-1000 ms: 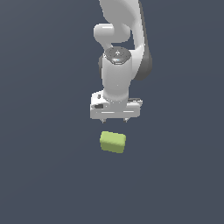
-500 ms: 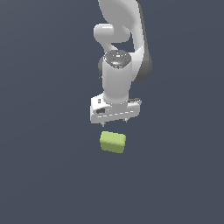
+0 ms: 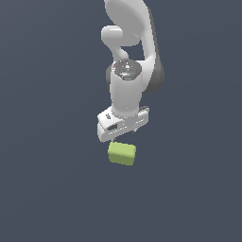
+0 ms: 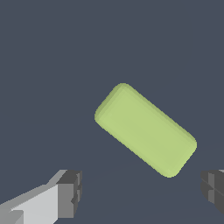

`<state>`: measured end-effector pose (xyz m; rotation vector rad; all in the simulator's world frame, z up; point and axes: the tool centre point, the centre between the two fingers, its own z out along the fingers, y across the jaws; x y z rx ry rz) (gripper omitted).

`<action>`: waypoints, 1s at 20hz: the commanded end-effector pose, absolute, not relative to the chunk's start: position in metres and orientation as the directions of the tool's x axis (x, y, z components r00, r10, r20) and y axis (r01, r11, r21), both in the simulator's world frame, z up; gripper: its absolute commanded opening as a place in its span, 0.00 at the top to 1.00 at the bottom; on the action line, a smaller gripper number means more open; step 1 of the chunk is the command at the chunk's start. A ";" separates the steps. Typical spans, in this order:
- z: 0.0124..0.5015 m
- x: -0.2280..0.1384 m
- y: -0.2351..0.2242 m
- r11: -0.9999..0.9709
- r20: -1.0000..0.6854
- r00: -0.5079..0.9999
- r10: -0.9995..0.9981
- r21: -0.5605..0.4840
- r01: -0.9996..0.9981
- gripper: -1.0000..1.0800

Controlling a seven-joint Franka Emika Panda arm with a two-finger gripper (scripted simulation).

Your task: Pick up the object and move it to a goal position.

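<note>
My pincer is spread wide, its 2 dark fingertips well apart and gripping nothing. The yellow-green block lies just below it on the dark tabletop, skewed between the fingertips in the wrist view, touching neither.

The background was one flat surface of dark blue-grey colour, the same in both views. It had no visible edges or texture. The light was soft and even.
</note>
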<state>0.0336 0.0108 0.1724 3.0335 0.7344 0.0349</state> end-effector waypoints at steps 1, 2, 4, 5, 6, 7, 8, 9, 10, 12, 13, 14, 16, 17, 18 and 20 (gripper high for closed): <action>0.170 0.036 0.011 -0.855 0.013 0.855 0.518 0.025 0.517 0.04; 0.169 0.037 0.011 -0.841 0.012 0.841 0.541 0.024 0.540 0.04; 0.168 0.039 0.010 -0.811 0.009 0.811 0.585 0.024 0.585 0.04; 0.167 0.040 0.010 -0.795 0.007 0.795 0.607 0.023 0.607 0.04; 0.166 0.041 0.010 -0.778 0.006 0.778 0.628 0.023 0.628 0.04; 0.165 0.042 0.010 -0.761 0.005 0.761 0.649 0.022 0.648 0.04; 0.164 0.043 0.010 -0.743 0.004 0.743 0.669 0.022 0.669 0.04; 0.164 0.044 0.010 -0.725 0.003 0.725 0.689 0.021 0.688 0.04; 0.163 0.045 0.010 -0.706 0.002 0.707 0.708 0.020 0.708 0.04; 0.161 0.047 0.009 -0.668 0.000 0.668 0.744 0.018 0.744 0.04; 0.160 0.048 0.009 -0.647 -0.001 0.648 0.762 0.018 0.762 0.04; 0.160 0.049 0.009 -0.627 -0.001 0.627 0.779 0.017 0.779 0.04; 0.158 0.051 0.009 -0.585 -0.002 0.585 0.811 0.015 0.811 0.04; 0.157 0.052 0.009 -0.563 -0.003 0.563 0.827 0.014 0.826 0.04; 0.156 0.053 0.008 -0.541 -0.003 0.541 0.841 0.013 0.841 0.04; 0.155 0.055 0.008 -0.495 -0.004 0.495 0.869 0.011 0.869 0.04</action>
